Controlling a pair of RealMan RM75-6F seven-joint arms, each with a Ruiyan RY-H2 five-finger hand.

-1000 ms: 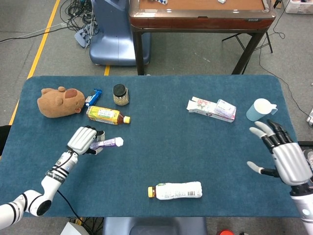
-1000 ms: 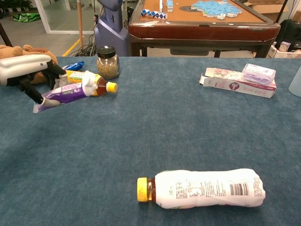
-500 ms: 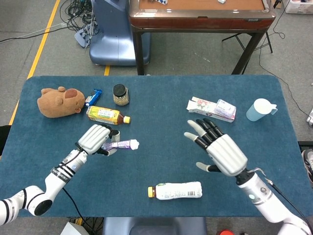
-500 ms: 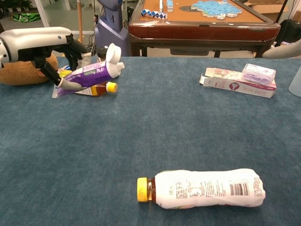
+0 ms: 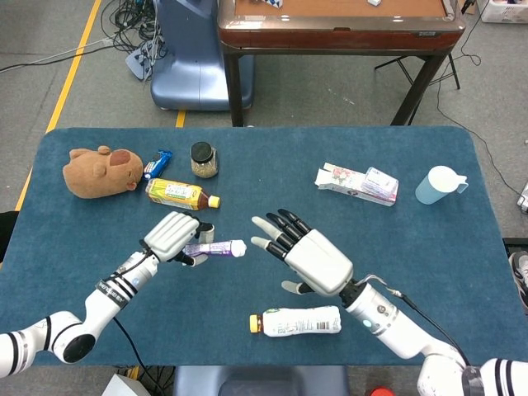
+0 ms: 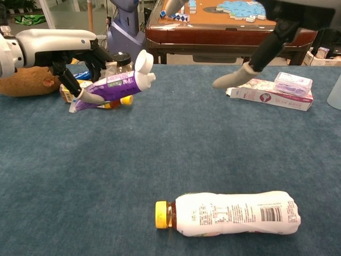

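The left hand [image 5: 173, 236] pinches a purple tube [image 5: 213, 248] by its tail end and carries it clear of the blue surface [image 5: 264, 177], white cap pointing toward the middle. In the chest view the tube [image 6: 113, 85] tilts cap-up, with only the fingers [image 6: 85, 97] under its flat end. That grip looks thin: the soft tail could slide or fold, and the tube would drop onto the surface.

Just behind the left hand lie a tea bottle [image 5: 181, 194], a small jar [image 5: 203, 159] and a plush toy [image 5: 101, 171]; a backward swing of the arm could knock the jar over or roll the bottle.

To the right, the right hand [image 5: 307, 252] hovers with its fingers spread, holding nothing, fingertips near the cap. If both hands close in together, the fingers may bump the cap and jolt the tube loose. Below that hand lies a white-labelled bottle [image 5: 297, 321], which a low wrist could set rolling.
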